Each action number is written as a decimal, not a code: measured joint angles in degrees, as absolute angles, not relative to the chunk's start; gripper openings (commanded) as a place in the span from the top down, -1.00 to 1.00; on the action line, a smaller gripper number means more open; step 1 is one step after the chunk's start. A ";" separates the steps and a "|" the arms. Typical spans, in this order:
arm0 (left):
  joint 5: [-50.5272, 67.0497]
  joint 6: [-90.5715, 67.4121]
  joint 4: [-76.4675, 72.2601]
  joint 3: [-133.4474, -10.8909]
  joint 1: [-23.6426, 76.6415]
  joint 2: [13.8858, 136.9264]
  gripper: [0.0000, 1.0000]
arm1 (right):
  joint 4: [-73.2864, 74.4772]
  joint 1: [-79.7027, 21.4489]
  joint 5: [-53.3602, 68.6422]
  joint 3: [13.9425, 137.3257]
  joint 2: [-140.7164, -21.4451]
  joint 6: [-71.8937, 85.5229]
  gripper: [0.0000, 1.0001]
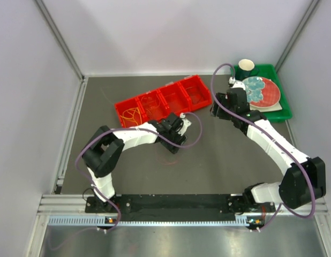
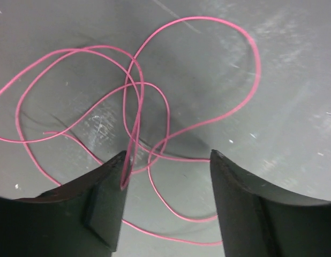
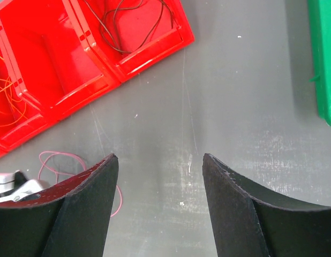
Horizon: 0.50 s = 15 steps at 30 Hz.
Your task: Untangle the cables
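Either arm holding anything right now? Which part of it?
Nothing held. The left gripper has its jaws apart over the pink cable, which lies loose, unpinched. The right gripper is open with nothing between its jaws.

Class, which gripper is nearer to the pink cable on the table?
Left. The left gripper hangs right over the pink cable, its loops between the jaws; the right gripper is well off to the cable's right.

- Table: dark grey matte table (image 1: 219,160), surface scuffed with pale scratches.
- Far centre, set diagonally: red plastic four-compartment bin row (image 1: 160,101).
- Far right corner: green plastic tray (image 1: 270,70).
- Near the bin row, flat on the table: thin pink wire cable (image 2: 138,85), in loose overlapping loops.
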<state>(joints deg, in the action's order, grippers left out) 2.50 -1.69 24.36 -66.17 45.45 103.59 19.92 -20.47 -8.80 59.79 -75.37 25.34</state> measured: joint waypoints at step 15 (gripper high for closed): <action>1.93 -1.58 21.41 -67.68 45.10 106.54 1.00 | 19.94 -20.47 -7.86 59.79 -75.55 25.63 -0.28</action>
